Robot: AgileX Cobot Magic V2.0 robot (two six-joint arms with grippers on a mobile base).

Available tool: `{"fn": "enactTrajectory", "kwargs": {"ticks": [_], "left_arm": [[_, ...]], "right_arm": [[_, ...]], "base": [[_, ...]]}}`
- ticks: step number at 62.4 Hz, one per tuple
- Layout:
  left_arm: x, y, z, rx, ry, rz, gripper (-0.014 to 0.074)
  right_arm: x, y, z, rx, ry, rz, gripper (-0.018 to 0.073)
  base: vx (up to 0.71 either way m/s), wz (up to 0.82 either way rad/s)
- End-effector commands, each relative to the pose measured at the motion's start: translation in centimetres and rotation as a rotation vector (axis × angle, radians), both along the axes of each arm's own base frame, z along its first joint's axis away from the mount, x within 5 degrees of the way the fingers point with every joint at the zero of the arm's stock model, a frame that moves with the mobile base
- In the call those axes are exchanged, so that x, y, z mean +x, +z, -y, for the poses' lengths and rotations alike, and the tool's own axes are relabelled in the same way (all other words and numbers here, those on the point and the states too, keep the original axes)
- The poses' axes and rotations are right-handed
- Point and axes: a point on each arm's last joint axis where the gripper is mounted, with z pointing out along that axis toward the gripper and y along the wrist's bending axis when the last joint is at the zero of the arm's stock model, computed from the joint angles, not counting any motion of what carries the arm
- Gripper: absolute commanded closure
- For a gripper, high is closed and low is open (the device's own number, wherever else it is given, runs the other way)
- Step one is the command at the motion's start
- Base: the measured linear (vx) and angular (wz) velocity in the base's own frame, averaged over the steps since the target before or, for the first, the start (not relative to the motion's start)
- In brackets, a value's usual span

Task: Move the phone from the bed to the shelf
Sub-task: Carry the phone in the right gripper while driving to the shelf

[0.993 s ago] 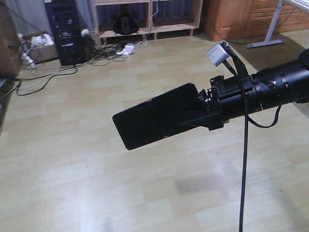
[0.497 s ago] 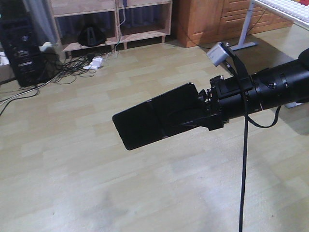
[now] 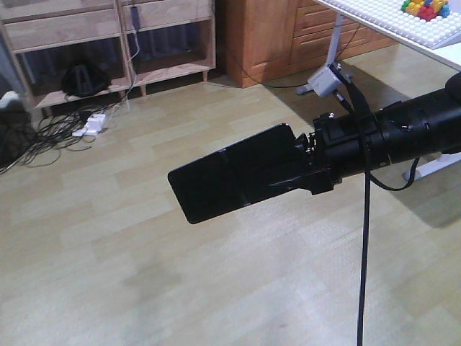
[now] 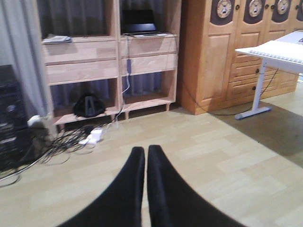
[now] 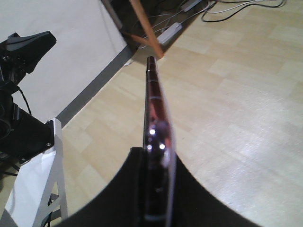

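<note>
Tangled cables beside power strip; orange-wood cabinet.

Front-facing view: elevated, pitched down at the floor, with the shelf distant at 11 o'clock. Left wrist view: low, level, facing the same shelf at 12 o'clock. Right wrist view: close-range, sighting along the phone edge, with floor beyond.

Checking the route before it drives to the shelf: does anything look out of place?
Yes: a tangle of cables and a white power strip sprawl on the floor in front of the shelf. The phone is held only by one end in the right gripper.
</note>
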Motion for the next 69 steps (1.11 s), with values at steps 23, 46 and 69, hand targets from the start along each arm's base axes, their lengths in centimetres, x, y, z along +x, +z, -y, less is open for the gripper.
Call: {"fn": "enactTrajectory", "kwargs": {"ticks": [23,46,69], "left_arm": [[-0.13,1.45,0.02,-0.011,-0.002,0.108,0.0595],[-0.13,1.45,0.02,-0.011,-0.002,0.108,0.0595],[-0.13,1.45,0.02,-0.011,-0.002,0.108,0.0595]], "right_arm": [[-1.15,2.68,-0.28,0.107,0.05,0.024,0.0561],[-1.15,2.68,-0.28,0.107,0.05,0.024,0.0561],[-1.15,2.7,-0.29,0.109,0.05,0.024,0.0561]], "base": [[0.56,-0.22],[0.55,-0.2],[0.57,-0.04]]}}
